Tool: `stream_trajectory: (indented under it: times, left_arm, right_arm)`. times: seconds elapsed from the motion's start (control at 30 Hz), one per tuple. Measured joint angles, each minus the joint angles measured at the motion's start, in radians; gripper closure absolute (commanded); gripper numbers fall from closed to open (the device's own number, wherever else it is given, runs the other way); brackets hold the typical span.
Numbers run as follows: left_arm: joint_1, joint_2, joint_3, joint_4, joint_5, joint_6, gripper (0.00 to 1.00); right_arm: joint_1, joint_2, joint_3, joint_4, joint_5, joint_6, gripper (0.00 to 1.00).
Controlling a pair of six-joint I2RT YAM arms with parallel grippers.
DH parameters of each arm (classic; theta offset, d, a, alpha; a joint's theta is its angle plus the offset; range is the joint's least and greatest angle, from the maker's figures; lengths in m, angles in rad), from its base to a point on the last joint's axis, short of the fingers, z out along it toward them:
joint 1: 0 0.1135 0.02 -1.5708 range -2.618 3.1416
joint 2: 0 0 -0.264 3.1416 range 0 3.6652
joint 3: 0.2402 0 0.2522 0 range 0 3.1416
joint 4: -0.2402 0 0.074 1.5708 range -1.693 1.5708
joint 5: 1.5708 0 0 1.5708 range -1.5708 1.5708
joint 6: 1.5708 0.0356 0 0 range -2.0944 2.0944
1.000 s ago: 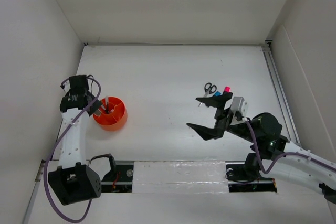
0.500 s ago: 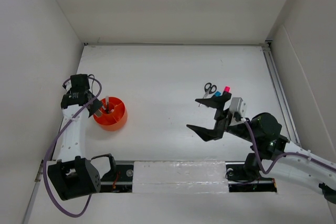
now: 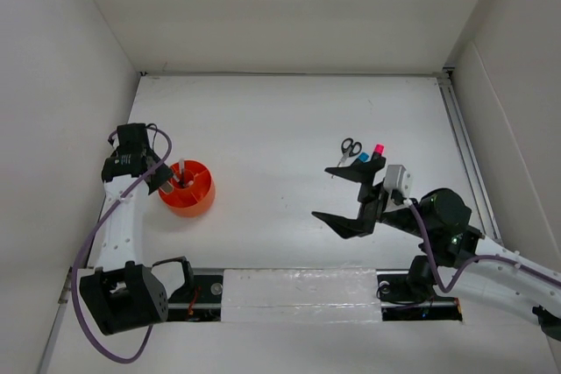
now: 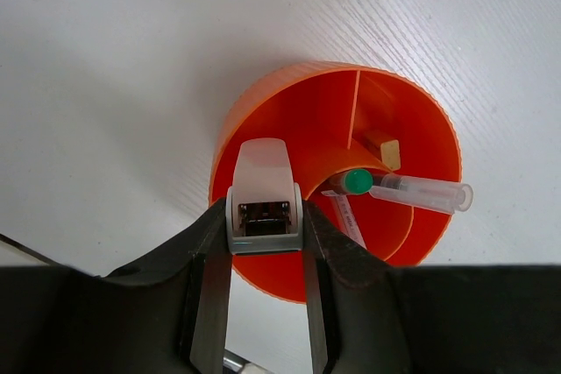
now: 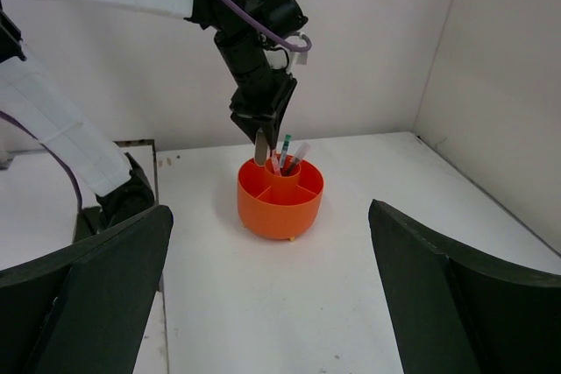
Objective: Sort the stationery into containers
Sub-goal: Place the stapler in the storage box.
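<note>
Over cup (image 4: pixel 252 122): L claw (image 4: pixel 263 221), white item (image 4: pixel 263 172)

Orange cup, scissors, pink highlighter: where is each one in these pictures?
orange cup (image 3: pixel 188 207), top external view, near outer wall.
scissors (image 3: pixel 351 146), top external view, black handles.
pink highlighter (image 3: pixel 379 148), top external view, pink cap.

L gripper (image 4: pixel 263 223) jaws clamped on white item (image 4: pixel 260 188), R gripper (image 3: pixel 349 197) jaws wide open.

Bright, even light; soft shadows; sharp focus.
</note>
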State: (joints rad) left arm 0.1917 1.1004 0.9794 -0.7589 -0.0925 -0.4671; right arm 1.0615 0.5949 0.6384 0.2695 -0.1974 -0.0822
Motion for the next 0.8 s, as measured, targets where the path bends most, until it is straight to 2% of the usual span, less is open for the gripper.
stream_trajectory:
  times: [0.77, 0.8]
  left_arm:
    - [0.000, 0.018, 0.000, 0.022, 0.066, 0.051, 0.99]
    - [0.000, 0.023, 0.000, 0.023, 0.066, 0.051, 0.96]
  right_arm:
    - [0.000, -0.051, 0.000, -0.026, -0.043, 0.000, 0.00]
    - [0.000, -0.053, 0.000, -0.026, -0.046, 0.000, 0.00]
